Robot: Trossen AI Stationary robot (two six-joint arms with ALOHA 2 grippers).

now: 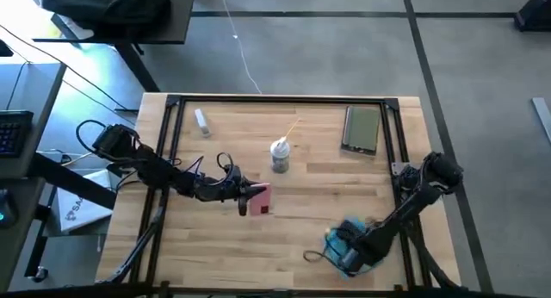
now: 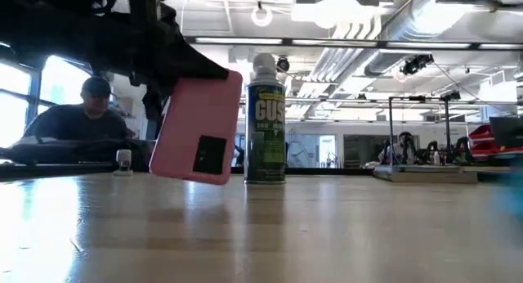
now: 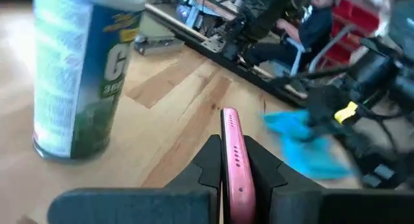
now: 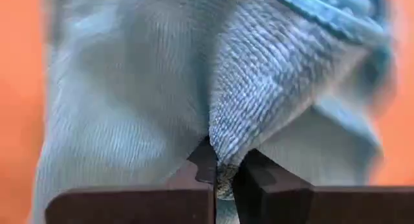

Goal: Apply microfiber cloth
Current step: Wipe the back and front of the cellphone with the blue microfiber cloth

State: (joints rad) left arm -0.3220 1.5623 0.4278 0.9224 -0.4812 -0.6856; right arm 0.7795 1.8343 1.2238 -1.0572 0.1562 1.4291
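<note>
While the left gripper [image 1: 250, 197] sits over the middle of the table [image 1: 301, 220], it is clenched on a pink phone [image 1: 259, 198], held on edge between the fingers [image 3: 210, 160]; the low view shows the phone lifted off the wood and tilted, camera patch facing out. Right gripper [image 1: 349, 255] is down at the near right part of the table, pinching a fold of the microfiber cloth [image 1: 344, 238]. Right wrist view shows the fingertips [image 4: 252, 169] closed on a ridge of the turquoise fabric, cloth filling most of that view. Rest of the cloth looks bunched on the tabletop around the gripper, though whether it is fully resting or partly lifted is hard to tell from above. Cloth and pink phone are well apart.

Green spray can [image 1: 281, 154] with white cap stands upright near table centre, just behind the pink phone, not touching it. Dark phone or tablet [image 1: 362, 128] lies flat at the far right corner area. Small white object [image 1: 202, 121] lies near the far left edge. Thin straw-like stick [image 1: 291, 130] lies just behind the can. Person [image 2: 86, 115] in a cap is seated beyond the table in the low view, another seated person shows in the left wrist view's background
</note>
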